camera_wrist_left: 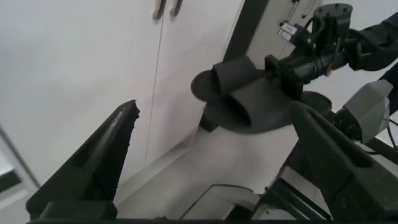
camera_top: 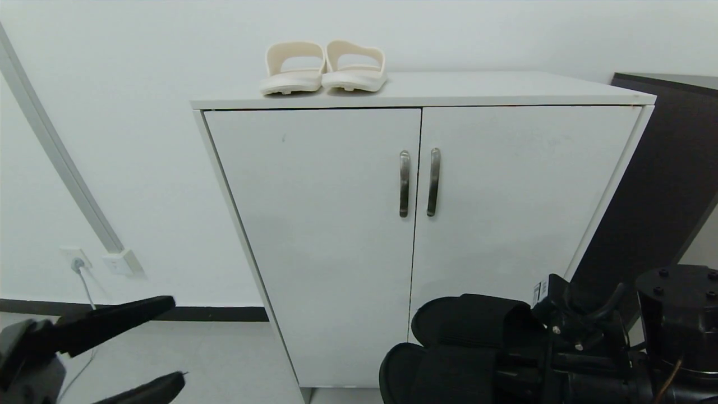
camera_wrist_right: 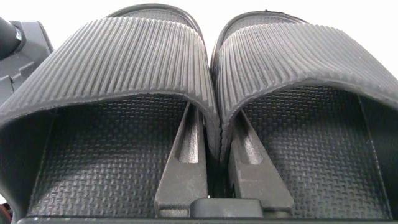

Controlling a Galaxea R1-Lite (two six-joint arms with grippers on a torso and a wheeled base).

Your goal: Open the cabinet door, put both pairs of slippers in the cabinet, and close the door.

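Observation:
The white cabinet (camera_top: 314, 235) stands with both doors shut, its two metal handles (camera_top: 404, 183) side by side at the middle seam. A cream pair of slippers (camera_top: 322, 67) rests on its top, toward the left. The black pair of slippers (camera_top: 465, 348) hangs low in front of the right door; my right gripper (camera_wrist_right: 217, 124) is shut on the two inner walls pressed together, one finger inside each slipper. My left gripper (camera_top: 176, 341) hangs open and holds nothing, low and left of the cabinet. In the left wrist view the black slippers (camera_wrist_left: 249, 93) show beyond its fingers (camera_wrist_left: 99, 162).
A dark panel (camera_top: 662, 168) leans against the cabinet's right side. On the wall to the left, a grey conduit (camera_top: 56, 151) runs down to a socket (camera_top: 76, 258) with a cable plugged in. Grey floor (camera_top: 224, 359) lies open before the cabinet's left side.

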